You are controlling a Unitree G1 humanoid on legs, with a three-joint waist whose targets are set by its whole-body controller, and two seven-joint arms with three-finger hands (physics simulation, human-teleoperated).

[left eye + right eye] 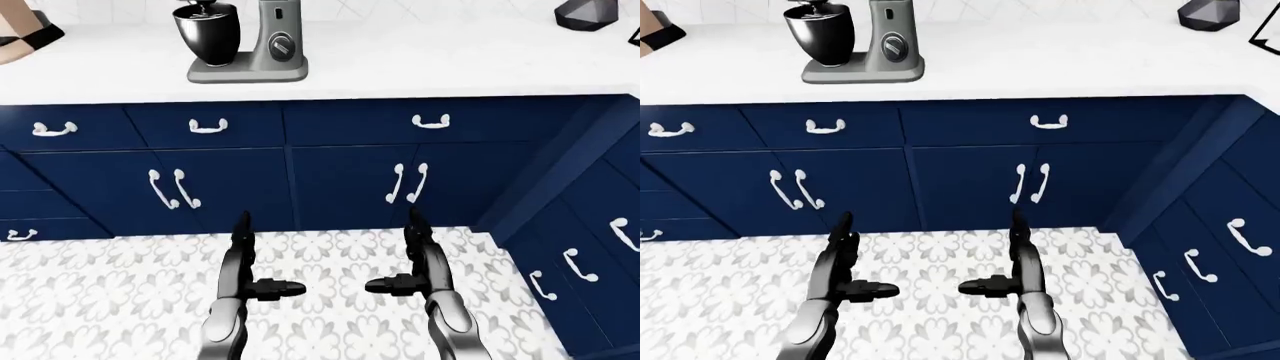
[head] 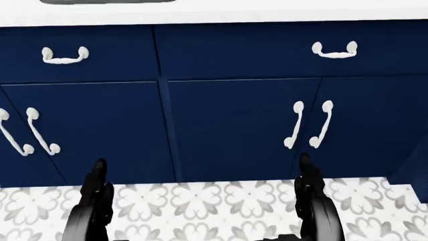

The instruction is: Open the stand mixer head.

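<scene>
A grey stand mixer [image 1: 262, 46] with a black bowl [image 1: 207, 34] stands on the white counter [image 1: 420, 64] at the top left of the left-eye view; its head is cut off by the top edge. It also shows in the right-eye view [image 1: 875, 49]. My left hand [image 1: 243, 255] and right hand [image 1: 415, 251] hang low over the patterned floor, fingers straight and open, thumbs pointing inward, both empty and far below the mixer. In the head view only the hands' upper fingers [image 2: 96, 188] show.
Navy cabinets with white handles [image 1: 208, 126] run under the counter and turn along the right side [image 1: 600, 247]. A dark faceted object [image 1: 590, 13] sits at the counter's top right. The floor [image 1: 100, 300] is grey-and-white floral tile.
</scene>
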